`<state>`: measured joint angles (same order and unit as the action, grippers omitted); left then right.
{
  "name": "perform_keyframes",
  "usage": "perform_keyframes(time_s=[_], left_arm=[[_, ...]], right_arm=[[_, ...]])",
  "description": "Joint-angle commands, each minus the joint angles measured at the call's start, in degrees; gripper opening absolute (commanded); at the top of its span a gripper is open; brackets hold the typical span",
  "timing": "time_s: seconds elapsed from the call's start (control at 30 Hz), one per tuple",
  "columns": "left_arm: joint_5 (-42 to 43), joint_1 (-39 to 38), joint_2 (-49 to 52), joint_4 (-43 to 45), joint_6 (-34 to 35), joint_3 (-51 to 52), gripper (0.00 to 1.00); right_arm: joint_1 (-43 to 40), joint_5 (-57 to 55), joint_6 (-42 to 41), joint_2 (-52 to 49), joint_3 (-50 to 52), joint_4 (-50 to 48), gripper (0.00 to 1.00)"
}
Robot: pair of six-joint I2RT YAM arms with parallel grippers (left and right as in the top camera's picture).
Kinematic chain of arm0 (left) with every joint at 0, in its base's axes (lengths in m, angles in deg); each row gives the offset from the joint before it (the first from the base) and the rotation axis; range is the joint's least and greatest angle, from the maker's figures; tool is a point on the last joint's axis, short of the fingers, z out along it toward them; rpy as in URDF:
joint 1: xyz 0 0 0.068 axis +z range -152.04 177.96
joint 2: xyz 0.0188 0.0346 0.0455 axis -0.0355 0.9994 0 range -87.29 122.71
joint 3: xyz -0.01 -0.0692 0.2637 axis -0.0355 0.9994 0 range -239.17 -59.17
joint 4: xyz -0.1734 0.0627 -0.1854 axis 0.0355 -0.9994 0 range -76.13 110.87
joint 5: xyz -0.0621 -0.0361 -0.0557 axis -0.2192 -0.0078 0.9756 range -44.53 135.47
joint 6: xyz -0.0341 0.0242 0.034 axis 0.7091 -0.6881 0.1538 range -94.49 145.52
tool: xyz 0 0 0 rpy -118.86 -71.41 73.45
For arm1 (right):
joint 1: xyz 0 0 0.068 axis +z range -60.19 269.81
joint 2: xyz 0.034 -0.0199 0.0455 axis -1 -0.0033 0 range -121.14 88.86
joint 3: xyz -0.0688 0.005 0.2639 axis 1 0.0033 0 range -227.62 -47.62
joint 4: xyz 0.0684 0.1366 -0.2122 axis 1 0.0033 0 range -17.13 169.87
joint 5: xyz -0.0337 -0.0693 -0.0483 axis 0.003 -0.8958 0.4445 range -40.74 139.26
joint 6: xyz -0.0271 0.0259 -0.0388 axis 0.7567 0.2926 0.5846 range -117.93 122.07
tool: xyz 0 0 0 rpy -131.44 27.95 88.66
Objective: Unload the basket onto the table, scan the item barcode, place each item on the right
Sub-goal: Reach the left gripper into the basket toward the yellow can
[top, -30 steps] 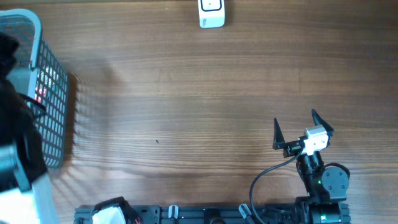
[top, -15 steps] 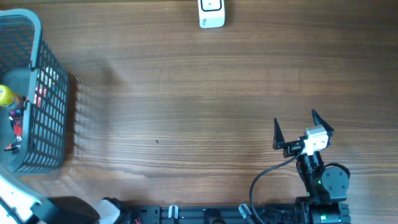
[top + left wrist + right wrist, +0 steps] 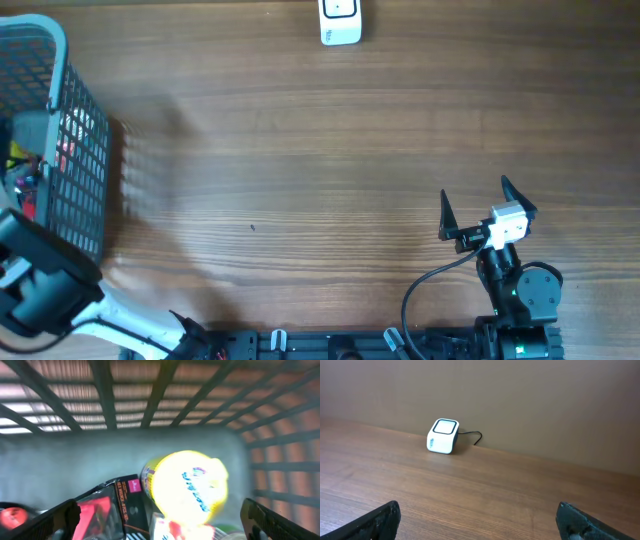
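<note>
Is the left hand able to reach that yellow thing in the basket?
Probably yes. The left hand is open and points down into the basket, facing the yellow item. Nothing covers it, though other packs crowd beside it.

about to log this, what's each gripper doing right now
left gripper: open, holding nothing, over the basket
right gripper: open, holding nothing

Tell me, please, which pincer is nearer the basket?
Left. The left pincer hangs open at the basket, above its items; the right pincer sits open across the table, well clear of it.
</note>
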<state>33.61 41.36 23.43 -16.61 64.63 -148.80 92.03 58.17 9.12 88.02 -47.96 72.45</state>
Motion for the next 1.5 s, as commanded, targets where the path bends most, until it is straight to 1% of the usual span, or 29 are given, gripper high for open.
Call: perform_keyframes(time_s=[0.0, 0.23, 0.47, 0.53, 0.6, 0.63, 0.7, 0.8, 0.93, 1.03, 1.1, 1.13, 1.17, 1.23, 1.33, 1.43, 1.47], left_arm=[[-1.95, -0.02, 3.43, 1.79, 0.15, -0.39, 1.00], [-2.01, 0.00, 7.80, 4.61, 0.13, -0.39, 1.00], [-2.14, 0.00, 10.10, 8.22, 0.13, -0.39, 1.00], [-2.14, 0.00, 10.43, 8.76, 0.13, -0.39, 0.87], [-2.12, 0.00, 10.49, 9.33, 0.15, -0.39, 0.63], [-2.14, 0.00, 10.47, 9.64, 0.15, -0.39, 0.58], [-2.12, 0.00, 10.47, 9.64, 0.15, -0.39, 0.61], [-2.10, -0.07, 10.47, 9.62, 0.15, -0.39, 0.56], [-2.08, -0.11, 10.47, 8.76, 0.15, -0.39, 0.57], [-2.03, -0.17, 10.16, 8.07, 0.15, -0.39, 0.56], [-1.88, -0.17, 9.62, 7.63, 0.15, -0.39, 0.41], [-1.88, -0.17, 9.16, 7.45, 0.15, -0.39, 0.39], [-1.88, -0.17, 8.63, 7.37, 0.15, -0.39, 0.39], [-1.81, -0.17, 7.39, 7.19, 0.15, -0.39, 0.43], [-1.44, -0.17, 4.11, 6.99, 0.15, -0.39, 0.46], [-1.49, -0.15, 1.75, 7.04, 0.13, -0.39, 0.59], [-1.51, -0.15, 1.33, 7.02, 0.13, -0.39, 0.59]], right_arm=[[0.07, -0.42, -1.03, 0.57, 0.04, -0.15, 1.00], [0.07, -0.42, -1.05, 0.57, 0.04, -0.15, 1.00], [0.07, -0.42, -1.05, 0.57, 0.04, -0.15, 1.00], [0.07, -0.42, -1.05, 0.57, 0.04, -0.15, 1.00], [0.07, -0.42, -1.05, 0.57, 0.04, -0.15, 1.00], [0.07, -0.42, -1.05, 0.57, 0.04, -0.15, 1.00], [0.07, -0.42, -1.05, 0.57, 0.04, -0.15, 1.00], [0.07, -0.42, -1.05, 0.57, 0.04, -0.15, 1.00], [0.07, -0.42, -1.05, 0.57, 0.04, -0.15, 1.00], [0.07, -0.42, -1.05, 0.57, 0.04, -0.15, 1.00], [0.07, -0.42, -1.05, 0.57, 0.04, -0.15, 1.00], [0.07, -0.42, -1.05, 0.57, 0.04, -0.15, 1.00], [0.07, -0.42, -1.05, 0.57, 0.04, -0.15, 0.99], [0.07, -0.42, -1.05, 0.57, 0.04, -0.15, 1.00], [0.07, -0.42, -1.05, 0.57, 0.04, -0.15, 1.00], [0.07, -0.42, -1.05, 0.57, 0.04, -0.15, 1.00], [0.07, -0.42, -1.05, 0.57, 0.04, -0.15, 1.00]])
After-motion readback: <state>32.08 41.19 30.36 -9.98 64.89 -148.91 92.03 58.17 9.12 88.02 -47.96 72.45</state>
